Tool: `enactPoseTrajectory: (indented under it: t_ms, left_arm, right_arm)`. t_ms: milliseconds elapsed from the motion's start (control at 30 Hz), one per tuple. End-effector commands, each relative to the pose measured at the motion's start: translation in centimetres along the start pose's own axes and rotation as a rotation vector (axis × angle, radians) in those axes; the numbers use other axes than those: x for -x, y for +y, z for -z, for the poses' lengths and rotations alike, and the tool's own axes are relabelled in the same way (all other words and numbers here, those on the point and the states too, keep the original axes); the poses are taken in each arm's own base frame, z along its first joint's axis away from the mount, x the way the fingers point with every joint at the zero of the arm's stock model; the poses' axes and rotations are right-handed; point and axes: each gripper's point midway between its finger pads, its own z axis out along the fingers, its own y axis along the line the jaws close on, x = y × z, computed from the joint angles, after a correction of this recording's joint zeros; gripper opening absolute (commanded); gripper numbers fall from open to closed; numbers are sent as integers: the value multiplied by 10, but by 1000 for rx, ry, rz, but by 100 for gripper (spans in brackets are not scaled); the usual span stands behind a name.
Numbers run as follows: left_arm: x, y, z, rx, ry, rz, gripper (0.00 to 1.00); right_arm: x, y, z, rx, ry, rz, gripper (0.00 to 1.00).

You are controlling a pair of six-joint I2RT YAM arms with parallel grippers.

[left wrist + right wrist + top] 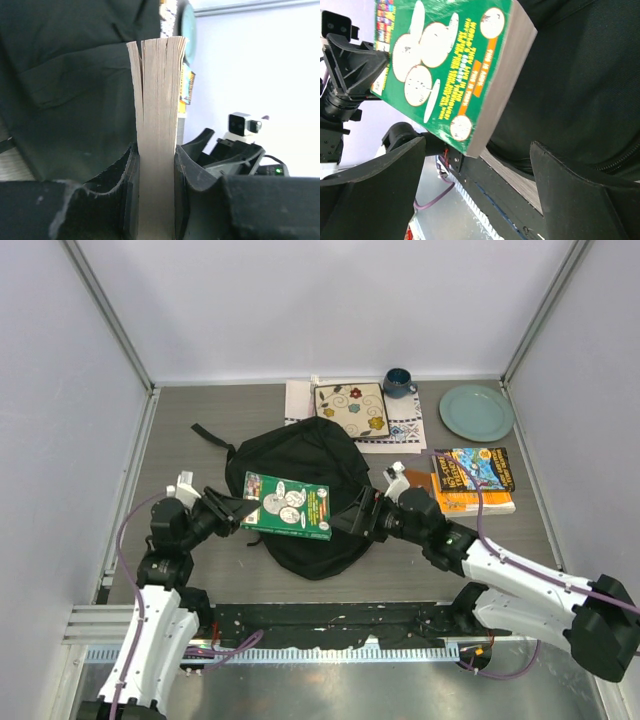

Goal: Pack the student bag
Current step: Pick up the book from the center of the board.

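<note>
The student bag [315, 455], a big black soft backpack, lies in the middle of the table. Above it a green book [288, 506] is held flat. My left gripper [243, 506] is shut on the book's left edge; in the left wrist view the page block [157, 100] stands clamped between both fingers [125, 185], with the bag [65, 75] behind. My right gripper [352, 514] stands open just off the book's right edge. In the right wrist view the book [450, 65] hangs clear of the spread fingers [575, 195], the bag [580, 75] beyond it.
A stack of books [473, 480] lies to the right of the bag. At the back are a teal plate [476, 412], a blue mug [398, 382] and a patterned square dish [351, 410] on a white cloth [402, 432]. A bag strap [212, 435] trails left.
</note>
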Motion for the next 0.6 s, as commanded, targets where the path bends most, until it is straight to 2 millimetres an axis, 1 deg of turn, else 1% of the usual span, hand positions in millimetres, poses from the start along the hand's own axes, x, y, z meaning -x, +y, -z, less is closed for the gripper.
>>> enactPoseTrajectory:
  t_ms: [0,33,100,200,267,367,400,467,500,567]
  left_arm:
    - [8,-83,15,-256,16,-165,0]
    - [8,-88,17,-271,24,-173,0]
    - [7,-105,20,-331,43,-209,0]
    - [3,-118,23,-393,75,-232,0]
    - [0,-121,23,-417,95,-234,0]
    - [-6,-123,22,-444,129,-242,0]
    - [-10,-124,22,-454,142,-244,0]
    - [-13,-127,21,-473,160,-246,0]
    - [-16,-132,22,-502,168,-259,0]
    - [-20,-135,21,-521,191,-250,0]
  right_arm:
    - [5,18,11,93,-34,-63,90]
    - [6,23,12,117,-40,-72,90]
    - [11,35,17,174,-65,-79,90]
    - [20,43,19,191,-97,-83,92]
    - [25,45,18,201,-105,-86,93]
    - [30,58,18,266,-113,-116,93]
    - [35,66,20,314,-127,-119,93]
    - [34,67,17,328,-118,-138,93]
    - [38,68,16,334,-126,-134,93]
    - [39,68,13,336,-121,-132,93]
